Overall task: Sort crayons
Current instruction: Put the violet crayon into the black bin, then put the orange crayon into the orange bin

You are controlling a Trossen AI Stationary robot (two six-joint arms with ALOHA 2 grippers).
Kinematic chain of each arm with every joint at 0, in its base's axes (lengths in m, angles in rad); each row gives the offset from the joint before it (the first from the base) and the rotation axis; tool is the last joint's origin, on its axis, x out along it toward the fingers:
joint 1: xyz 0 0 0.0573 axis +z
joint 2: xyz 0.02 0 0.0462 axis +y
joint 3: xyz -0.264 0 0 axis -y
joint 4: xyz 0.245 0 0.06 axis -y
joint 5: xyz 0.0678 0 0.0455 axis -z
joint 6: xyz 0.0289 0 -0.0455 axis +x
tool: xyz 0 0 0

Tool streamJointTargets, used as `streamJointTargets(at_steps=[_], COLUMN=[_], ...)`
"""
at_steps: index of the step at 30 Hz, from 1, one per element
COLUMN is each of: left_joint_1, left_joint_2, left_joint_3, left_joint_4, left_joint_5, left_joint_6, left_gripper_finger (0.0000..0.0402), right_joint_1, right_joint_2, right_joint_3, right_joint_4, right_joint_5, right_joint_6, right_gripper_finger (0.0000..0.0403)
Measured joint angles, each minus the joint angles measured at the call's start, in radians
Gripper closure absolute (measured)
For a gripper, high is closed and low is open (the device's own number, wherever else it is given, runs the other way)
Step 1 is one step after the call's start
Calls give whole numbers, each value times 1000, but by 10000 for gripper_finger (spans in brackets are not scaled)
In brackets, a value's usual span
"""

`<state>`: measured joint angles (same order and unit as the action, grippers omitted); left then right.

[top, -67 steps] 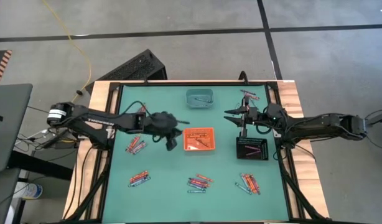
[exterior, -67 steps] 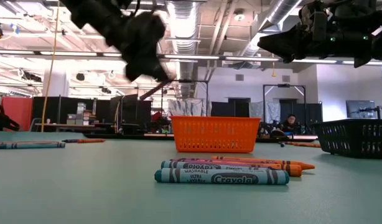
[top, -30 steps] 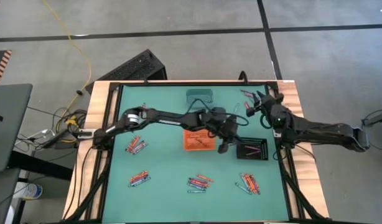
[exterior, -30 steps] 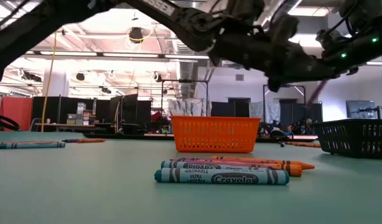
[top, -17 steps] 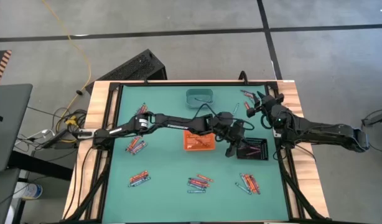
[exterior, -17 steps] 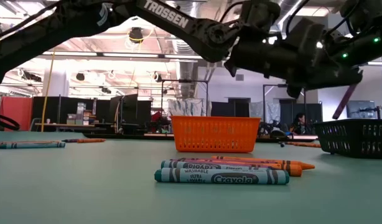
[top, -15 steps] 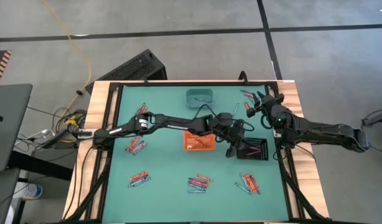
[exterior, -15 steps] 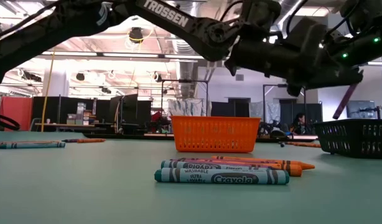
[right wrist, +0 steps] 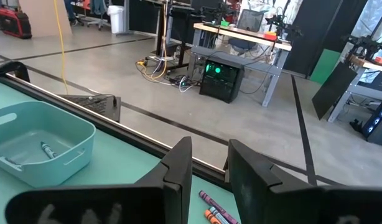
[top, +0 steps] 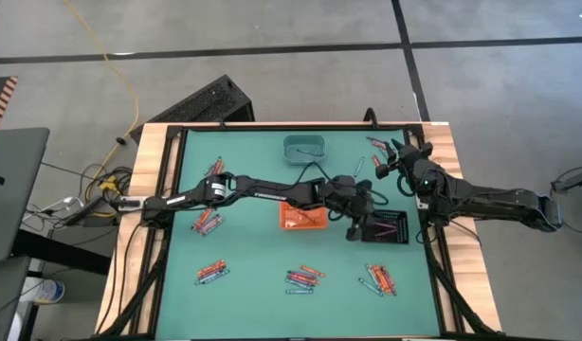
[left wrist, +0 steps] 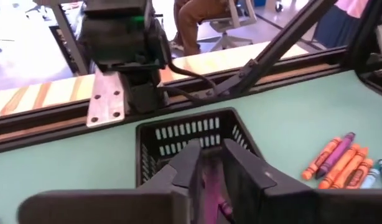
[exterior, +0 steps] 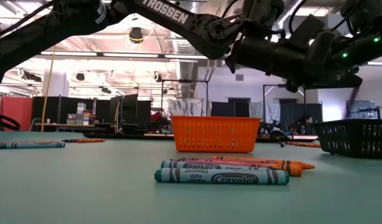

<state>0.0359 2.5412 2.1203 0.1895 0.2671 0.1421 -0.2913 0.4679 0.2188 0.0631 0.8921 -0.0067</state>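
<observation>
Crayons lie in small heaps on the green table: far left (top: 215, 169), left (top: 208, 221), near left (top: 211, 272), near middle (top: 300, 278), near right (top: 376, 278) and far right (top: 378, 144). My left gripper (top: 355, 230) reaches over the left wall of the black tray (top: 386, 228). Its fingers stand slightly apart, and a pink-purple crayon (left wrist: 209, 183) shows between them as a blurred streak. My right gripper (top: 391, 163) waits open and empty at the far right corner. My left gripper (left wrist: 211, 152) has the pink-purple crayon between its two fingers, above the black tray (left wrist: 178, 134). The crayon is only a blurred upright streak, and I cannot tell whether the fingers (left wrist: 186, 165) touch it.
An orange tray (top: 302, 212) holding crayons stands at mid-table, left of the black one. A teal tray (top: 304, 148) with two crayons (right wrist: 48, 149) sits at the far middle. A raised black rail (top: 272, 127) borders the table. Bare mat lies between the heaps.
My left gripper has gone a long way toward the table's right edge and slightly down, from beside the orange tray to over the black tray. In the low view, the purple crayon that hung slanting below it now shows only as a faint blur.
</observation>
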Motion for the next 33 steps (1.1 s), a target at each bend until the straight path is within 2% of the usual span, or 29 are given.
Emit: streamJointTargets(at_steps=[6,11,21,25,29,33], left_joint_1=[0,15,44,66,104,145], left_joint_2=[-6,-98,-374,-461,-562,-735], left_joint_3=[0,-1,0,-3,-106,-329], left_joint_4=[-64,-337,-1018,-1287,-1367,-1313], left_joint_5=[10,1,-344,-408,-388,-388], left_joint_6=[11,81,149,84,-10,-63], left_gripper_finger=[295,281,280,280,280,280], right_joint_1=[0,5,4,3,3,4], right_joint_2=[0,0,0,2,2,2], right_joint_3=[0,0,1,1,1,1], right_joint_4=[0,0,0,2,5,5], right_joint_5=[0,-3,-4,-7,-33,-110], right_joint_6=[0,0,0,7,8,7], right_gripper_finger=[295,295,295,295,295,295])
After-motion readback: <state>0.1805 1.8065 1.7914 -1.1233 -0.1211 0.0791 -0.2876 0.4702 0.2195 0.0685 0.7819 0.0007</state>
